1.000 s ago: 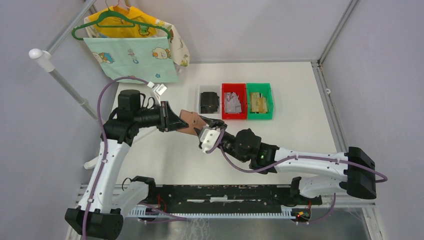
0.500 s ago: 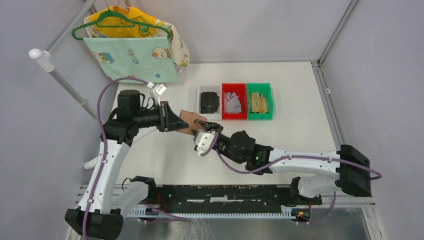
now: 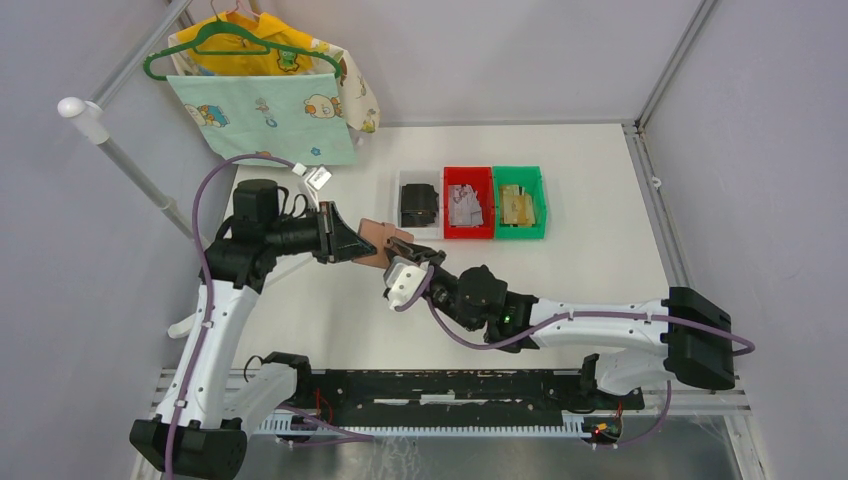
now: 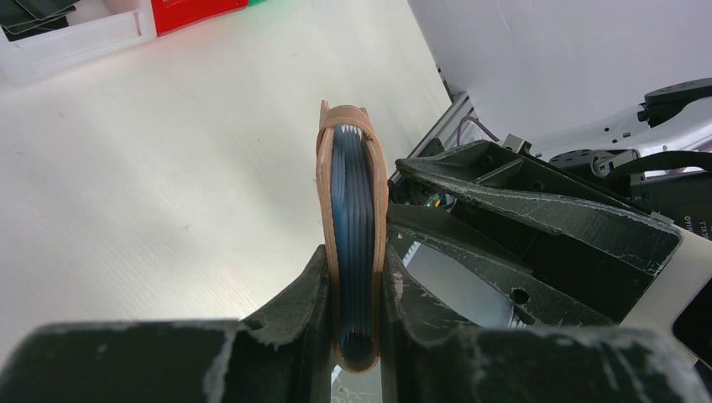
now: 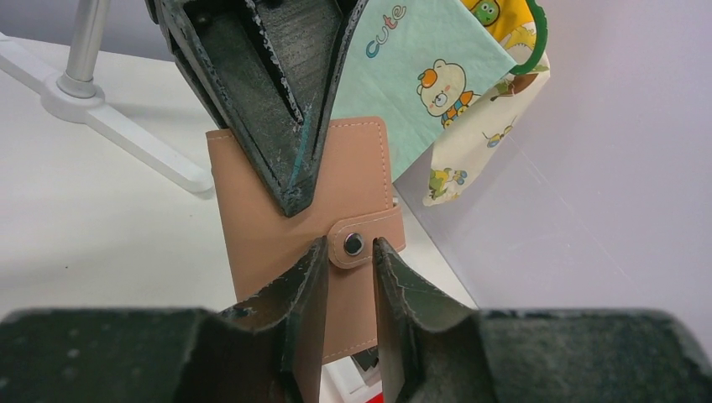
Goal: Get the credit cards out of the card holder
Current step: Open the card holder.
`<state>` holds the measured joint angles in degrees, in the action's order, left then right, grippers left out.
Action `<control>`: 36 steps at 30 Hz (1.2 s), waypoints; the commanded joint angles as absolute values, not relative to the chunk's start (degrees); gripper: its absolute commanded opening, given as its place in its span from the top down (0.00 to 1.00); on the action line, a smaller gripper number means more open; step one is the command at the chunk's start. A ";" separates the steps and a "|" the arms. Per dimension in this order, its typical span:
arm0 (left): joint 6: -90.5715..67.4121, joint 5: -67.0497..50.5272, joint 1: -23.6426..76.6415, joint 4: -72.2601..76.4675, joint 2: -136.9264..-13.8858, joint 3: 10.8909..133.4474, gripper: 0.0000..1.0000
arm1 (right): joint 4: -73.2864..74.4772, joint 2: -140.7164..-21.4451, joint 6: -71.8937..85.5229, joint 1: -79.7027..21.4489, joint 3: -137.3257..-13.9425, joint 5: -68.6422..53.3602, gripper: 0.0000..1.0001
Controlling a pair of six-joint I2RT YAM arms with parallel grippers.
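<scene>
Over the white table [image 3: 600, 200], just left of the red bin [image 3: 468, 170], the left gripper [image 4: 354, 269] squeezes the closed card holder [image 4: 351, 193] in the air, and the right gripper [image 5: 348, 252] has 2 fingers beside its small tab [image 5: 367, 238], but I cannot tell if they pinch.

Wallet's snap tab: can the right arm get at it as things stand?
Probably yes. The left end effector holds the wallet up, and the snap tab faces the right end effector, nothing between them.
</scene>
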<state>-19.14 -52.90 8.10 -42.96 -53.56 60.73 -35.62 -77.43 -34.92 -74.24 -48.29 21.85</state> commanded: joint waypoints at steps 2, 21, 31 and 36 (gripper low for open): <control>-22.34 -59.53 8.44 -42.23 -51.99 64.13 0.98 | -40.28 -78.15 -36.72 -73.78 -48.99 26.36 0.68; -23.16 -62.21 8.44 -42.78 -52.84 65.01 0.98 | -62.90 -87.91 -65.38 -80.67 -45.73 37.73 0.88; -21.97 -63.80 8.44 -44.88 -53.43 65.02 0.98 | -71.36 -90.86 -71.79 -81.28 -45.58 39.93 1.00; -20.92 -63.40 8.46 -45.79 -53.49 65.21 0.98 | -76.06 -91.36 -74.47 -81.12 -46.00 40.34 1.00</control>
<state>-20.34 -55.51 7.79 -43.13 -54.30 62.33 -68.29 -91.15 -71.09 -82.13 -45.10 36.69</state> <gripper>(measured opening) 0.260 0.006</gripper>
